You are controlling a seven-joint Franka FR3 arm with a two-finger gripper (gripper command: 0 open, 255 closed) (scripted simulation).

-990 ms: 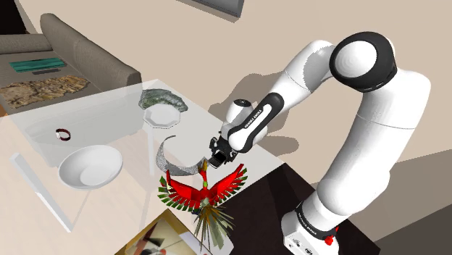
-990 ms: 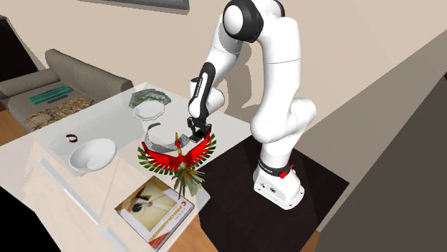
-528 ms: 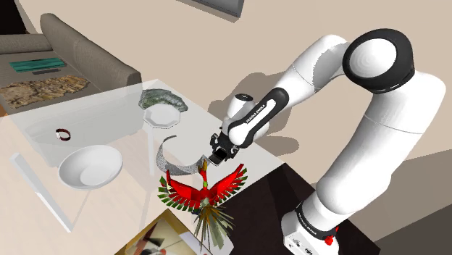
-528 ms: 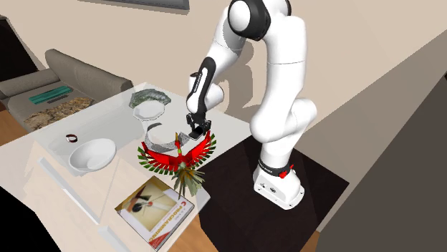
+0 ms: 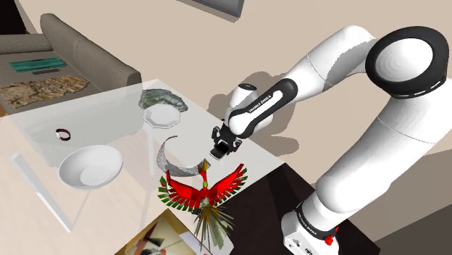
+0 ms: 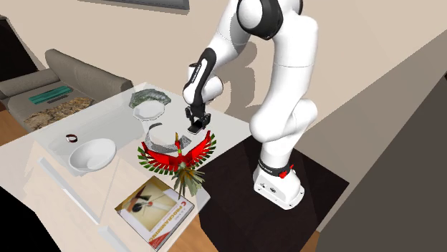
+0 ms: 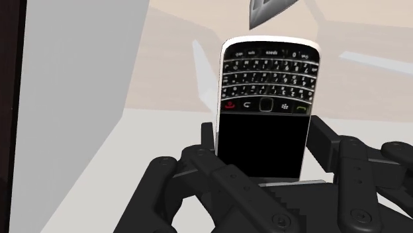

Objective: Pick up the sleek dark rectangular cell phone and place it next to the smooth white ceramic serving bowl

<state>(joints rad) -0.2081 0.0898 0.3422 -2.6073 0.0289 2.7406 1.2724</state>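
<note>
My gripper [image 7: 265, 142] is shut on a dark cell phone [image 7: 266, 86] with a keypad and a black screen; the fingers clasp its lower half. In the shoulder view the gripper [image 5: 219, 148] hangs by the table's far right edge, over a red bird figurine [image 5: 203, 190], with the phone [image 5: 216, 153] at its tips. The white bowl [image 5: 90, 166] sits on the table toward that view's left, well away from the gripper. The second exterior view has the gripper [image 6: 194, 127] right of the bowl [image 6: 92, 154].
A curved grey piece [image 5: 174, 156] lies by the figurine. A white plate on a grey dish [image 5: 161, 114] stands behind it. A small ring [image 5: 64, 134] and a long white bar [image 5: 40, 192] lie near the bowl. A book [image 6: 154, 207] rests at the front; a sofa [image 5: 80, 51] stands behind.
The gripper has risen a little with the phone in it, away from the figurine, as the arm's elbow swung up and toward the shoulder view's right.
</note>
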